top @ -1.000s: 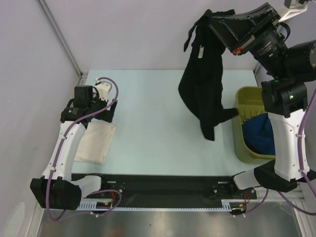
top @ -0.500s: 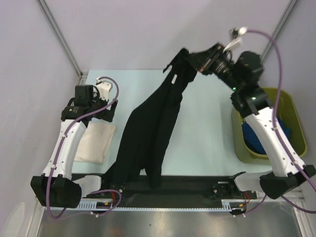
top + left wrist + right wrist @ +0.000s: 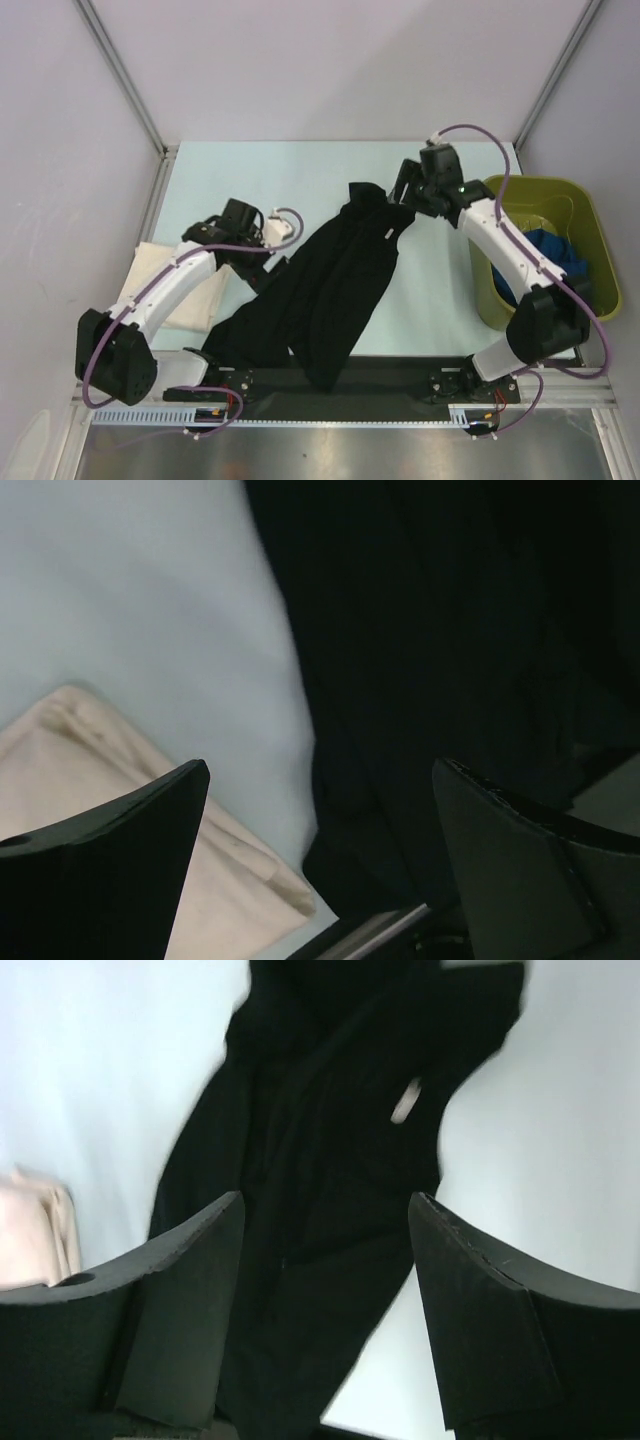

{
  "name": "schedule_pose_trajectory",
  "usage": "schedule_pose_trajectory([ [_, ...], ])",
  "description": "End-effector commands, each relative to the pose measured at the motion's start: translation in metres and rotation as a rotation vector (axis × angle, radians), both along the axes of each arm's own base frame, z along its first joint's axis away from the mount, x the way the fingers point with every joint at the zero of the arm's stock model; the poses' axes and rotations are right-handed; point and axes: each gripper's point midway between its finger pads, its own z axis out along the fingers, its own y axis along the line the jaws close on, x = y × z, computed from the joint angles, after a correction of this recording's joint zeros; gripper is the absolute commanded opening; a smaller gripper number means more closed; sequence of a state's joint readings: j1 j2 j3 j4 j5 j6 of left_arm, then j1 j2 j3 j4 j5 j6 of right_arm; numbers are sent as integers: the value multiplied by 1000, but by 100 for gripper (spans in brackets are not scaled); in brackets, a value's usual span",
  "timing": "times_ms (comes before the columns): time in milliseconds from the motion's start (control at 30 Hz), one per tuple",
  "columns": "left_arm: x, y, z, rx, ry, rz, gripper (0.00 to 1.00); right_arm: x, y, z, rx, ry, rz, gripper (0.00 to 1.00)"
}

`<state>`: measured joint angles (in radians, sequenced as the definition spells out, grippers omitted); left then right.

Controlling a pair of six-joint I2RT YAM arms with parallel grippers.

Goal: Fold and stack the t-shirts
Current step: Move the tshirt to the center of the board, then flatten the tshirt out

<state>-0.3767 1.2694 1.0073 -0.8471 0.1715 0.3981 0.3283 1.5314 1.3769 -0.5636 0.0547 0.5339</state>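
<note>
The soft cream-coloured cotton t-shirt (image 3: 148, 272) is seen folded at the left side of the pale blue table (image 3: 280, 180), partly under the left arm; it is judged to be the only finished piece. The large black cloth t-shirt (image 3: 325, 285) is laid out in a long crumpled strip across the middle, from near the right gripper (image 3: 402, 188) down to the near edge; it is not yet flattened or folded. The bright blue t-shirt (image 3: 560, 255) is left inside the olive-green plastic bin (image 3: 540, 185) at the right; so about one third of the work is judged done, and no stack is made.

The left gripper (image 3: 315, 780) is held wide open over the gap between the cream and black shirts, and nothing is gripped; the right gripper is also spread wide above the collar end of the black shirt, with no cloth pinched between its fingers.

The lower end of the black shirt is lying past the near table edge, on the dark base rail; it should probably be pulled back; bare room is seen on the far half of the table.
</note>
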Motion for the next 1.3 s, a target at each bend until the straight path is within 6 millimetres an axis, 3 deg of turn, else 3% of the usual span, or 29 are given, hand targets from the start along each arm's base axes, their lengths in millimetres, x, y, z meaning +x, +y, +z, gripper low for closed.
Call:
schedule_pose_trajectory([
  [0,-25,-7,-33,58,117,-102,100,-53,14,-11,-61,36,45,71],
  [33,-30,-10,-40,60,148,-111,100,-64,18,-24,-69,63,50,71],
  [67,-36,-14,-45,74,167,-145,99,-79,14,-52,-97,126,34,71],
  [133,-43,-20,-56,99,198,-182,98,-94,18,-73,-90,173,13,72],
  [167,-49,-26,-61,110,204,-221,98,-105,14,-94,-101,221,9,72],
  [233,-53,-27,-73,157,220,-260,89,-110,15,-109,-93,247,-3,71],
  [467,-63,-34,-93,167,302,-302,36,-121,14,-158,-119,325,-15,68],
  [500,-62,-33,-94,176,301,-301,20,-121,14,-163,-114,328,-16,68],
  [567,-60,-32,-95,182,294,-294,4,-123,19,-172,-93,347,-1,67],
  [700,-60,-37,-98,162,296,-295,0,-116,26,-182,-74,351,-1,62],
  [767,-49,-34,-100,186,255,-266,0,-112,28,-184,-73,349,-5,59],
  [867,-17,-24,-95,208,167,-180,0,-109,27,-194,-74,362,-22,42],
  [933,3,-17,-90,204,141,-115,0,-106,24,-199,-66,371,-42,23],
  [1033,55,5,-66,192,39,28,0,-101,19,-199,-44,366,-70,1],
  [1167,122,21,-19,164,-114,154,0,-97,-5,-194,-63,355,-135,0],
  [1267,158,31,2,169,-185,212,0,-97,-29,-184,-87,342,-174,0],
])
